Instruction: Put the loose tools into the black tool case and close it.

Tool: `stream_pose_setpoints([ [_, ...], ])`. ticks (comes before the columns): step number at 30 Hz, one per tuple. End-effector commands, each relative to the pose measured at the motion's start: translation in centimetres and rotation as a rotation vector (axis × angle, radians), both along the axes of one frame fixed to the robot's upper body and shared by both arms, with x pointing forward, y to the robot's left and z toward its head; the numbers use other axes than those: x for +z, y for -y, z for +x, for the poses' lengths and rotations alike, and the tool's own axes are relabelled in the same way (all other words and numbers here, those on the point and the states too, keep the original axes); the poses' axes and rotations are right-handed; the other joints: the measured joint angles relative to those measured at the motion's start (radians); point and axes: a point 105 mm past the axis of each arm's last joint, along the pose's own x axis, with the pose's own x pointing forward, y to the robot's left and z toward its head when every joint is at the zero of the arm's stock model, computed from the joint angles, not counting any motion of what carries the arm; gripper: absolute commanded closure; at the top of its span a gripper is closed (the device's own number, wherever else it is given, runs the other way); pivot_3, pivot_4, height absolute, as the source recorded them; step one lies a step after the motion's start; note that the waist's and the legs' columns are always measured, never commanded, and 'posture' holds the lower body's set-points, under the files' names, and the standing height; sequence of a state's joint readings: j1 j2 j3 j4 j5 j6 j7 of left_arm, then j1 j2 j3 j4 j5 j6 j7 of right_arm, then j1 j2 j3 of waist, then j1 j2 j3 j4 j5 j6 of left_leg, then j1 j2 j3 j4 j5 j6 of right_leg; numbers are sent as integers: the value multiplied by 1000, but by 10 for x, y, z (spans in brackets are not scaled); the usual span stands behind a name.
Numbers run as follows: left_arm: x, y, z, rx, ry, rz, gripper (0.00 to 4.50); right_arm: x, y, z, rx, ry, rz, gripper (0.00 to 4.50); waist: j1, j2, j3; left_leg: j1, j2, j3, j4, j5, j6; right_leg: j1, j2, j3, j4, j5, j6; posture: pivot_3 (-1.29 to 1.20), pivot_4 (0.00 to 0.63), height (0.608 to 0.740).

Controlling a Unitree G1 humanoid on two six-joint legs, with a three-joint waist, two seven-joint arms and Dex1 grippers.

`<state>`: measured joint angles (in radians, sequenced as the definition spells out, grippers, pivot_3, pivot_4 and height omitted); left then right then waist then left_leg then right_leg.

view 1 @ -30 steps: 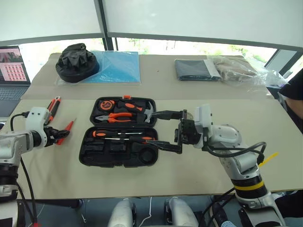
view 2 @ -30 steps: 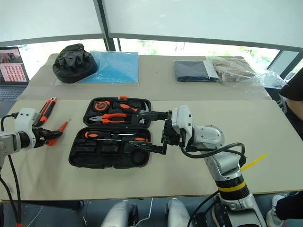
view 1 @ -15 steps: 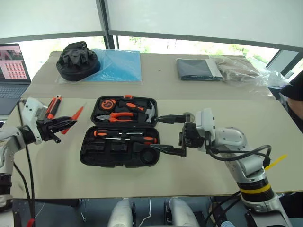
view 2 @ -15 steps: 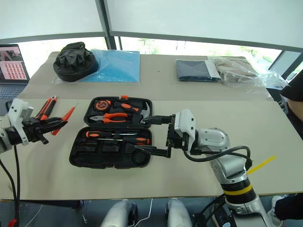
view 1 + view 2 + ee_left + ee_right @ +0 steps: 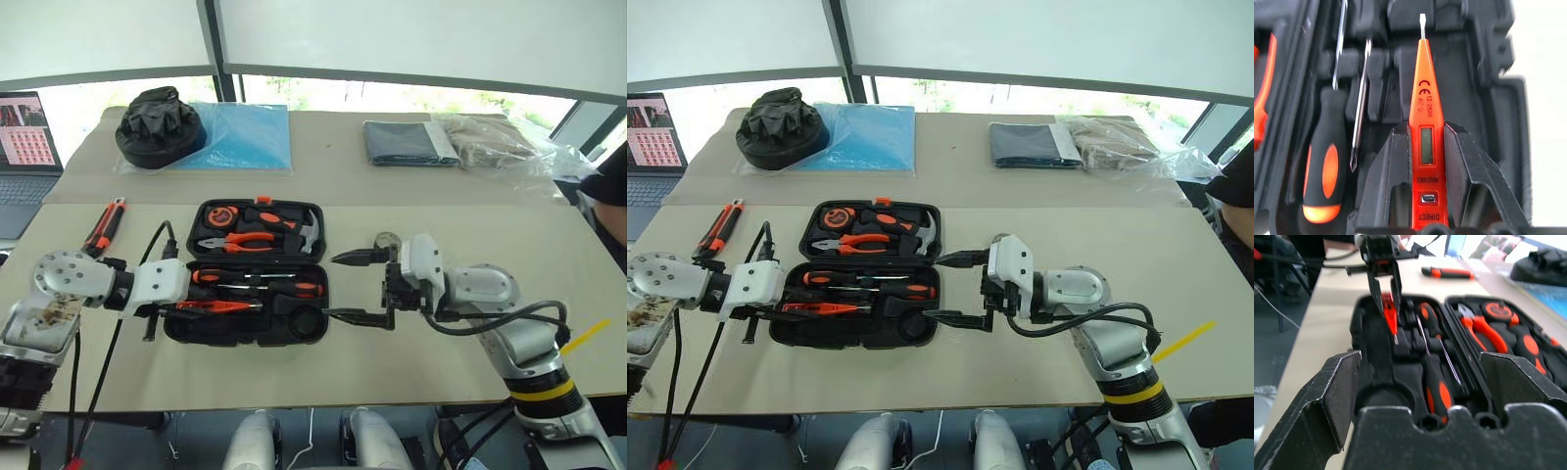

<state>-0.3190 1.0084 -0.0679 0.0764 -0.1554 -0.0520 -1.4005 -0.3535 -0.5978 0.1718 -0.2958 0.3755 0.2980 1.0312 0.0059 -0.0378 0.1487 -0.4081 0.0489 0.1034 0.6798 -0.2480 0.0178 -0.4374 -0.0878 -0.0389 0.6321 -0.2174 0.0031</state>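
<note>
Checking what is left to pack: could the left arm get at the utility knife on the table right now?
Probably not yet. The left gripper is shut on the tester screwdriver over the black tool case. The utility knife lies apart on open table on that arm's side, so the path looks free after release.

Lab or office; laptop, windows, worktables.

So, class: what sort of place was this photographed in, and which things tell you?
Probably an indoor test or office room, not a real workshop. Plain tables stand by large windows, an open laptop sits at one end, and the tool case lies laid out as for a trial.
</note>
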Motion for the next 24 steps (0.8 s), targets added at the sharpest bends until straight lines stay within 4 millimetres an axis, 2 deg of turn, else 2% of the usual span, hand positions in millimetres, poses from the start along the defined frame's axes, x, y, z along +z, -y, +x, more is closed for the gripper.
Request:
stream_pose_setpoints([
  [1,5,-1,11,16,58,24,4032,-5,4,-3,-35,-25,-23,0,4,0,0,0,0,0,0,0,0,0,0,0,0,0,0,0,150,740],
  [10,7,-1,16,-5,47,64,4032,-10,4,-8,-43,-61,-13,0,4,0,0,0,0,0,0,0,0,0,0,0,0,0,0,0,150,740],
  [18,-5,2,19,-12,17,130,4032,-8,3,-8,-47,-67,0,0,5,0,0,0,0,0,1,0,0,1,1,0,0,0,0,0,150,740],
  [24,-15,13,11,-56,-35,140,4032,-6,1,-8,-43,-68,13,0,3,0,0,1,0,0,1,0,0,1,1,1,0,0,0,0,150,740],
])
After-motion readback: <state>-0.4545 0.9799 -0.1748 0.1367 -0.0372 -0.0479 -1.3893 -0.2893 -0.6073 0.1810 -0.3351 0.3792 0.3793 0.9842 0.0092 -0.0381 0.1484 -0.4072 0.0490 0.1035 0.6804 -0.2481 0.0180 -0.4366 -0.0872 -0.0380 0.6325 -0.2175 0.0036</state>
